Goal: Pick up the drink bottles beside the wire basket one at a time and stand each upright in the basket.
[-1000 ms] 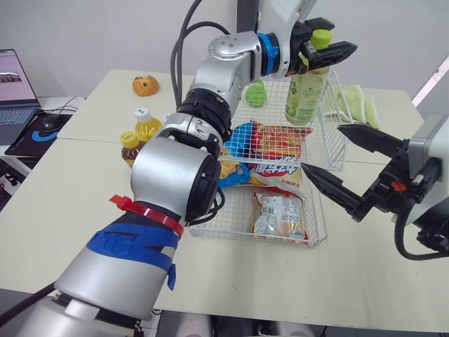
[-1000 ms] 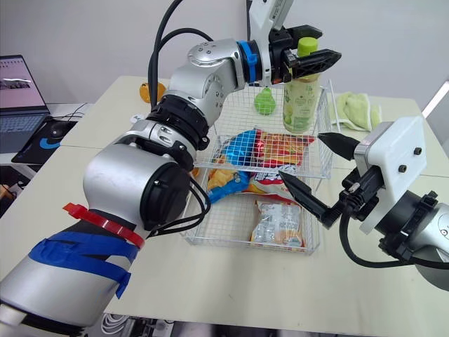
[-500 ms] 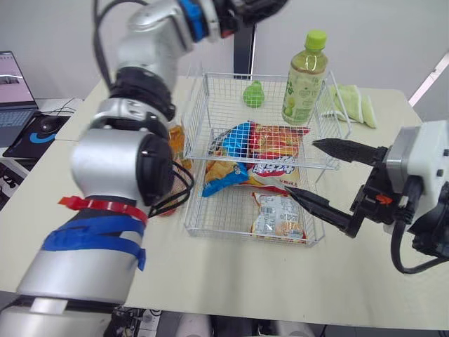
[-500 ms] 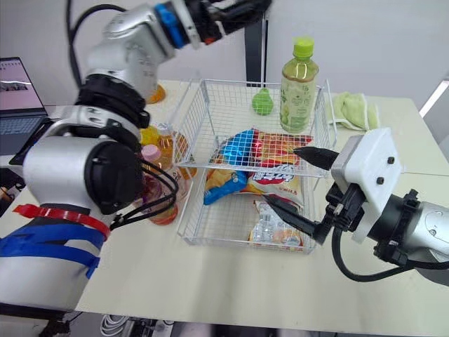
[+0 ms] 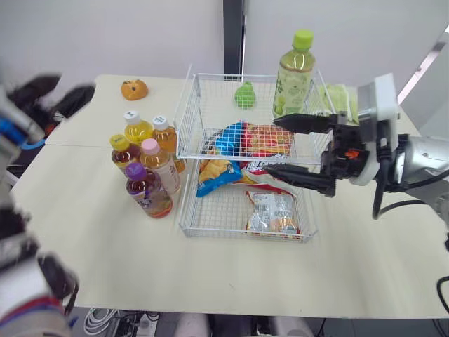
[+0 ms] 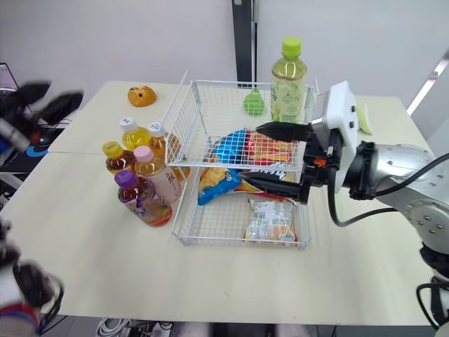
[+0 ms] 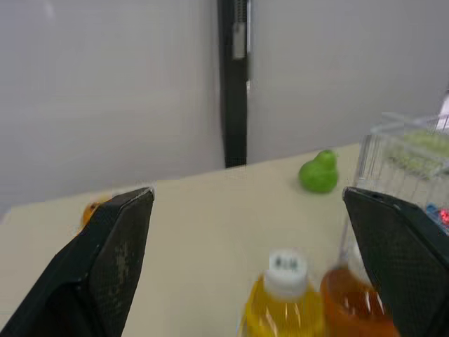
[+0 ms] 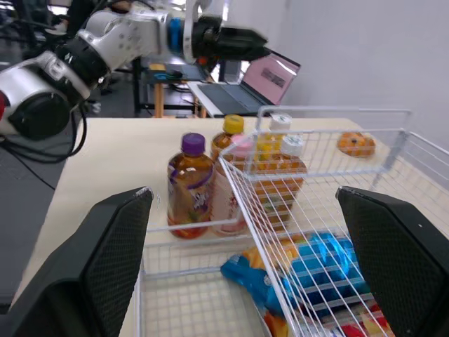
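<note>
Drink bottles [image 5: 158,168], five, upright just beside wire basket [image 5: 210,76] toward worktop's [image 5: 105,242] left edge: probably full, heavy, slippery, so grasp mid-body; left gripper [image 7: 245,196] and right gripper [image 5: 272,145] both spread wide, empty.

White wire basket [image 5: 185,121]; lime-capped pale green bottle [image 5: 292,78]; beside the basket, yellow-, white-, pink-, purple-capped amber bottles [image 5: 150,199]; cream bench [image 5: 105,242].

Five clear plastic drink bottles [image 5: 147,193], one white wire basket [image 5: 210,76], one green-capped tea bottle [image 5: 293,77] (six bottles altogether), about three snack packets [image 5: 272,210].
</note>
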`<state>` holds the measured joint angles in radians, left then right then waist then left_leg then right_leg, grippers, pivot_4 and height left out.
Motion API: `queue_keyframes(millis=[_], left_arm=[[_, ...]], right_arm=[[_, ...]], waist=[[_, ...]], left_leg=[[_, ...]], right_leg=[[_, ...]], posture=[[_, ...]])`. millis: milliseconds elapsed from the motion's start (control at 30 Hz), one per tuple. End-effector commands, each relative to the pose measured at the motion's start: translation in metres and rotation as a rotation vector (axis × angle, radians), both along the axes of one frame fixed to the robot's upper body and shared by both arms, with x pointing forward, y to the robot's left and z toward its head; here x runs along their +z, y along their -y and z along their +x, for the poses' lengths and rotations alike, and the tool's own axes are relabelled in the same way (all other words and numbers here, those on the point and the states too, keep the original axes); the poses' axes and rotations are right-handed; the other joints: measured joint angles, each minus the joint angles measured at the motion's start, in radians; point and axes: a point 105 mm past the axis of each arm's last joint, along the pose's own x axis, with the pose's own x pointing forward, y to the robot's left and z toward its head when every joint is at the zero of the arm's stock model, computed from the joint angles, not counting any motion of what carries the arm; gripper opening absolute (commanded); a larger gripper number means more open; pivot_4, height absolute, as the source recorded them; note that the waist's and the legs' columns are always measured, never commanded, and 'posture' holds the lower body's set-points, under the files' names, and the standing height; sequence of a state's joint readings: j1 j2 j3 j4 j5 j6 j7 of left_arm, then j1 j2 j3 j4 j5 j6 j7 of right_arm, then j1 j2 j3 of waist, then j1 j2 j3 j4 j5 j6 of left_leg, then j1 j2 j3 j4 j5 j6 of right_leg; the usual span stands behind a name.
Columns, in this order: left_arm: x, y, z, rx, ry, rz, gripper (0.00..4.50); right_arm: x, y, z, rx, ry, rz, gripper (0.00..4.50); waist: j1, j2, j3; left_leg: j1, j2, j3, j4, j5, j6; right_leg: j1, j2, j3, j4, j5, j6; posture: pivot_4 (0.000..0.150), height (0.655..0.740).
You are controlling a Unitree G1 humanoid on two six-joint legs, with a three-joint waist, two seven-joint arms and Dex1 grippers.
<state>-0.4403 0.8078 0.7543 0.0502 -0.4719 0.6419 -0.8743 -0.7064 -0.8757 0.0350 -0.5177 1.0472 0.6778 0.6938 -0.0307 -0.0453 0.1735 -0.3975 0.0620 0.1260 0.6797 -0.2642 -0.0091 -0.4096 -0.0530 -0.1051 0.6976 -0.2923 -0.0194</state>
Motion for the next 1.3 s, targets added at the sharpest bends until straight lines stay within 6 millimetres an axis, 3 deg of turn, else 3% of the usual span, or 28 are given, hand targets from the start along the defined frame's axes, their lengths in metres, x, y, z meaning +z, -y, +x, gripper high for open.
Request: queue_keyframes(millis=[33,200,333,467,633,1000,1300], left_arm=[[-0.009,-0.003,-0.05,0.069,0.028,-0.018,4.49],[-0.044,0.005,-0.095,0.152,-0.055,-0.079,4.49],[-0.047,0.015,-0.103,0.177,-0.056,-0.099,4.49],[-0.046,0.025,-0.098,0.165,-0.053,-0.102,4.49],[-0.043,0.037,-0.078,0.132,-0.043,-0.095,4.49],[-0.045,0.05,0.009,0.065,-0.056,-0.03,4.49],[-0.049,0.069,0.04,-0.018,-0.054,0.031,4.49]], right_arm=[[0.008,0.001,0.002,0.029,0.047,0.003,4.5],[0.009,-0.003,0.006,0.075,0.045,0.0,4.5],[0.011,-0.006,0.007,0.107,0.046,0.0,4.5],[0.011,-0.007,0.008,0.118,0.047,-0.007,4.5],[0.012,-0.007,0.009,0.107,0.054,-0.007,4.5],[0.012,-0.003,0.005,0.028,0.072,0.003,4.5],[0.013,0.003,0.001,-0.03,0.08,0.002,4.5]], waist=[[0.008,-0.002,-0.001],[0.031,-0.005,-0.003],[0.035,-0.005,-0.004],[0.029,-0.005,-0.004],[0.029,-0.005,-0.004],[0.028,-0.004,-0.004],[0.028,-0.004,-0.004]], left_leg=[[0.001,0.0,0.0,0.0,0.0,0.0],[0.001,-0.001,-0.004,0.0,0.0,0.0],[0.002,-0.001,-0.006,0.0,-0.001,0.002],[0.002,-0.001,-0.006,0.0,-0.001,0.003],[0.002,-0.001,-0.006,-0.001,-0.002,0.003],[0.0,-0.001,-0.006,-0.001,-0.002,0.003],[0.0,-0.001,-0.005,-0.002,-0.001,0.002]], right_leg=[[0.001,0.0,0.0,0.0,0.0,0.0],[0.004,0.0,-0.002,0.0,0.0,0.0],[0.005,0.0,-0.004,0.0,0.0,-0.001],[0.005,0.0,-0.004,0.0,0.001,-0.002],[0.005,0.001,-0.004,0.0,0.001,-0.002],[0.004,0.001,-0.004,-0.001,0.001,-0.002],[0.003,0.001,-0.004,-0.002,0.001,-0.002]], posture=[[0.15,0.74],[0.15,0.74],[0.15,0.74],[0.15,0.74],[0.15,0.74],[0.15,0.74],[0.15,0.74]])
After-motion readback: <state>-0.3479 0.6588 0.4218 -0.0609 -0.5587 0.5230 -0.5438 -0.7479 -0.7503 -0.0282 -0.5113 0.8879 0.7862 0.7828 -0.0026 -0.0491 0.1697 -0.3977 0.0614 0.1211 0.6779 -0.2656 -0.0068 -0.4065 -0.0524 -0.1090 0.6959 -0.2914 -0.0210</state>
